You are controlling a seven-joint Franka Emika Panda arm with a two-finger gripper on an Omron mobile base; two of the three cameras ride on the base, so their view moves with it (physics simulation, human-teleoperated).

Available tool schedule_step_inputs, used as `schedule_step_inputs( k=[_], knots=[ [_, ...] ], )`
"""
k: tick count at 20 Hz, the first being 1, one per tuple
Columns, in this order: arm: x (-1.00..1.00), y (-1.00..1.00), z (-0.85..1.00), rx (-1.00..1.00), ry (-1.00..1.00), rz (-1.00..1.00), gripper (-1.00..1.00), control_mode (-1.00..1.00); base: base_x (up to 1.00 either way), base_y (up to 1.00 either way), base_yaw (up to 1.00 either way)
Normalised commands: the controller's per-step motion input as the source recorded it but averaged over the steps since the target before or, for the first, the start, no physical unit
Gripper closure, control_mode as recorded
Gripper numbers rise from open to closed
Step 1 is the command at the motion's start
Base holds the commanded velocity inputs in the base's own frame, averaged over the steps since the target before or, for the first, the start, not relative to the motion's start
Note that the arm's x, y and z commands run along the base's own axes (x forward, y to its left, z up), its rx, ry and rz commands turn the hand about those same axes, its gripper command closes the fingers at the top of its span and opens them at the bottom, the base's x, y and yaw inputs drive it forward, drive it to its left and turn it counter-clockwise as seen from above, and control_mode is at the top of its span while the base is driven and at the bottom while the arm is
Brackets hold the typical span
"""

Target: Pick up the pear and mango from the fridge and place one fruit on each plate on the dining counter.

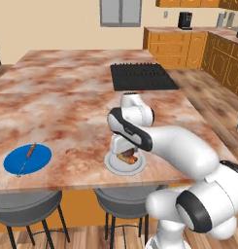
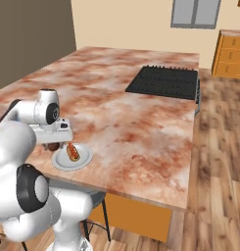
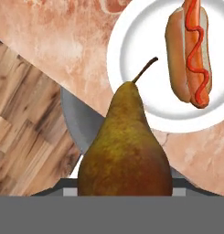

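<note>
My gripper (image 2: 53,142) is shut on the pear (image 3: 125,155), a brown-green fruit with a thin stem, and holds it low over the near edge of the dining counter (image 1: 67,97). In the right base view the pear (image 2: 53,146) is a dark lump under the hand, beside the white plate (image 2: 84,159). That white plate (image 3: 141,55) carries a hot dog (image 3: 189,50) with a ketchup line. A blue plate (image 1: 16,164) lies at the counter's near left with a skewer (image 1: 29,154) on it. The mango and the fridge are out of view.
A black cooktop (image 1: 142,77) is set in the counter's far side. Grey stools (image 1: 28,204) stand under the near edge, one seat (image 3: 81,123) directly below the pear. Orange cabinets (image 1: 174,46) line the back right wall.
</note>
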Motion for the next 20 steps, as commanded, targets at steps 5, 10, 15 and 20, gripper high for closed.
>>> schedule_step_inputs(
  k=[5,10,15,20],
  knots=[
    [0.26,0.21,-0.74,-0.03,-0.16,0.0,1.0,-1.0,0.0,0.0,0.0],
    [0.19,0.22,-0.7,-0.01,-0.24,0.0,1.0,-1.0,0.0,0.0,0.0],
    [0.04,0.02,-0.17,0.0,-0.08,0.0,1.0,-1.0,0.0,0.0,0.0],
    [0.48,-0.02,-0.03,0.0,0.04,0.0,1.0,-1.0,0.0,0.0,0.0]
  ],
)
